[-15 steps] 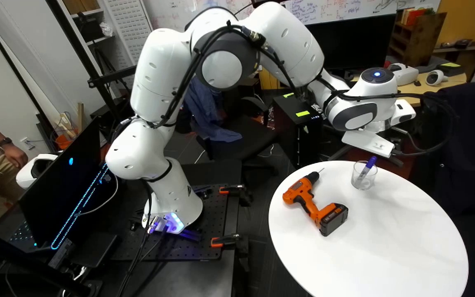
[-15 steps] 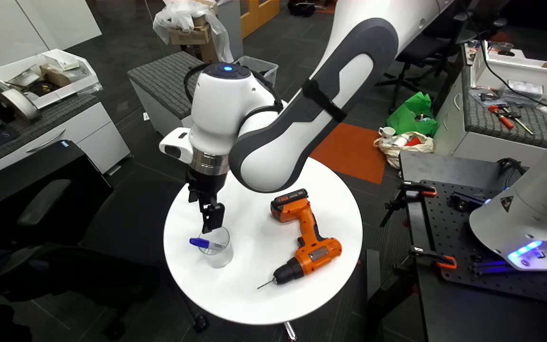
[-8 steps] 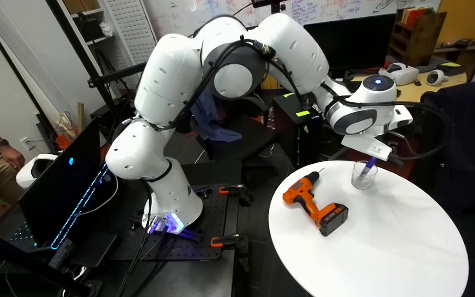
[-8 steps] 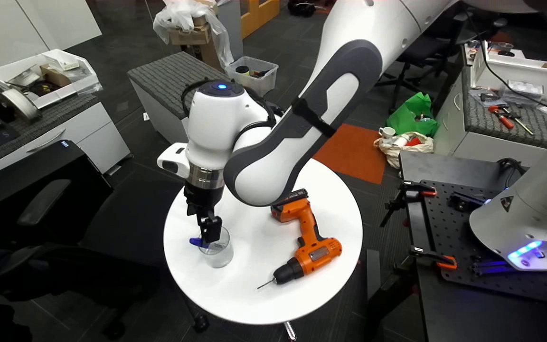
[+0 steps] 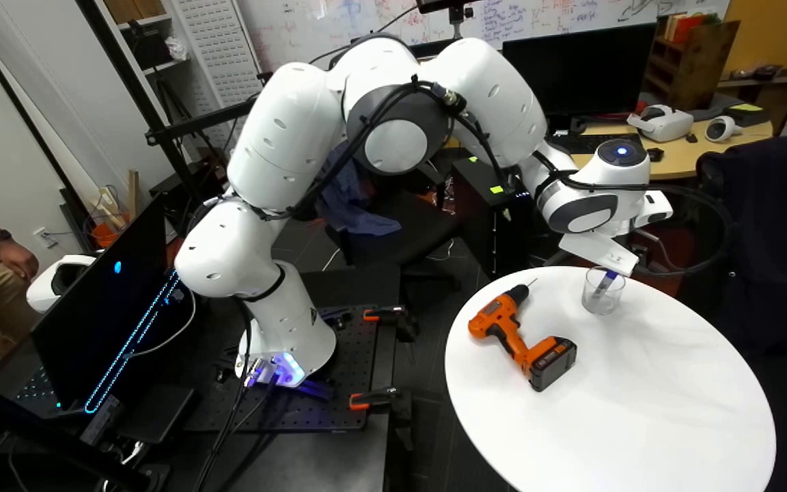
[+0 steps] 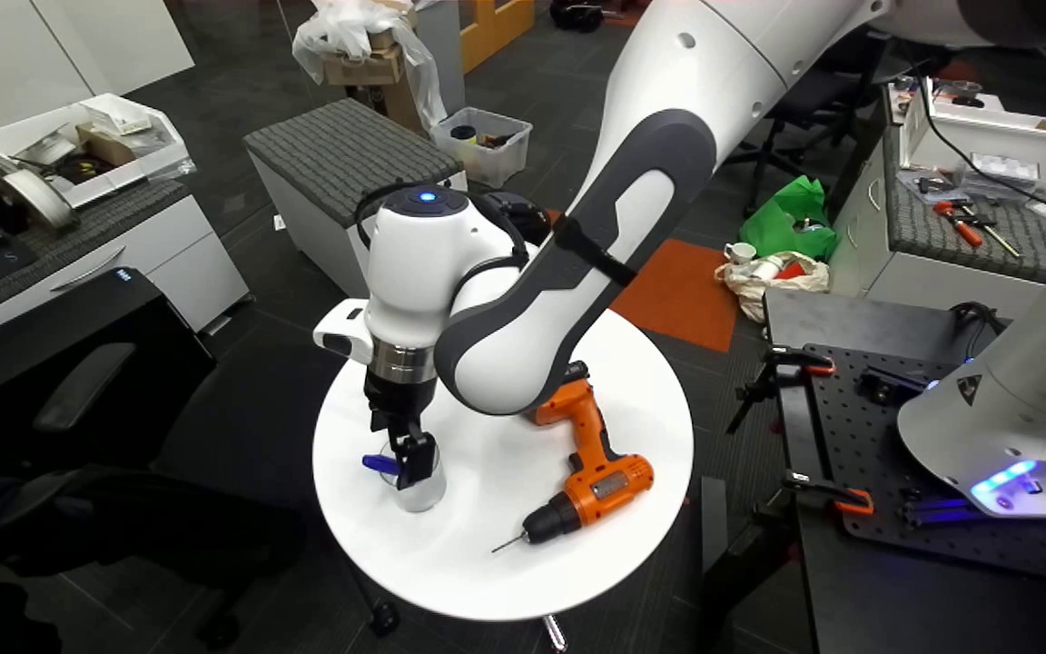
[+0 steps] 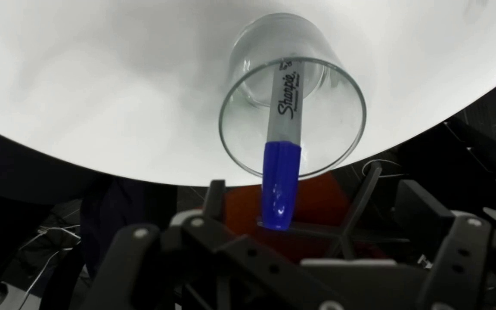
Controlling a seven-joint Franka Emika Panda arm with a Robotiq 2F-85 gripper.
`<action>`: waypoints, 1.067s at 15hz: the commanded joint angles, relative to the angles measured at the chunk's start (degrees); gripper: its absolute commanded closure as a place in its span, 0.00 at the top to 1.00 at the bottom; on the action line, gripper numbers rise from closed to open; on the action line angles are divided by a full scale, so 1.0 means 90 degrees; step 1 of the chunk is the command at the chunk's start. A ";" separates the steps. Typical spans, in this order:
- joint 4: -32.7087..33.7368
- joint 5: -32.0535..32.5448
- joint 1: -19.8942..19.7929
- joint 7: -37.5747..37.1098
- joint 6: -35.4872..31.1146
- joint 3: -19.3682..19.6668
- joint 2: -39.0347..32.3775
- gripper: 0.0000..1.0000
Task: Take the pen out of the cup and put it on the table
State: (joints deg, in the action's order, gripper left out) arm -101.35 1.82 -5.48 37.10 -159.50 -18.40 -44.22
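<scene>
The pen is a grey marker with a blue cap point(image 7: 280, 185). It leans in the clear glass cup point(image 7: 244, 45), cap end up and sticking out over the rim. The cup stands upright on the white round table point(image 7: 101, 107). Pen point(image 6: 379, 464) and cup point(image 6: 423, 497) show in both exterior views. My gripper point(image 7: 318, 204) is open, its fingers spread wide on either side of the cap in the wrist view, with the cap nearer the left finger point(image 7: 216, 200). Neither finger touches the pen in that view. In an exterior view the wrist camera mount point(image 5: 598, 251) hides the fingers.
An orange drill point(image 5: 520, 338) lies on the same table beside the cup, its bit toward the table edge; the arm partly covers its battery in an exterior view point(image 6: 576, 371). The cup stands close to the table's rim. A dark chair point(image 6: 142, 363) is beside the table.
The arm has come down, bringing my gripper lower and closer to the pen's cap. The gripper now covers part of the cup in an exterior view. Pen, cup and drill have not moved.
</scene>
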 commanded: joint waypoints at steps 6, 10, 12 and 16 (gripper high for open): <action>0.0233 0.0124 -0.0012 0.0121 0.0088 -0.0054 -0.0176 0.97; 0.0301 0.0146 0.0006 0.0132 0.0101 -0.0073 -0.0220 0.97; 0.0359 0.0161 0.0023 0.0127 0.0113 -0.0079 -0.0252 0.99; 0.0498 0.0203 0.0023 0.0145 0.0159 -0.0115 -0.0345 0.94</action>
State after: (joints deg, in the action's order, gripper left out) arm -99.21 3.00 -5.19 37.11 -159.46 -18.85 -46.16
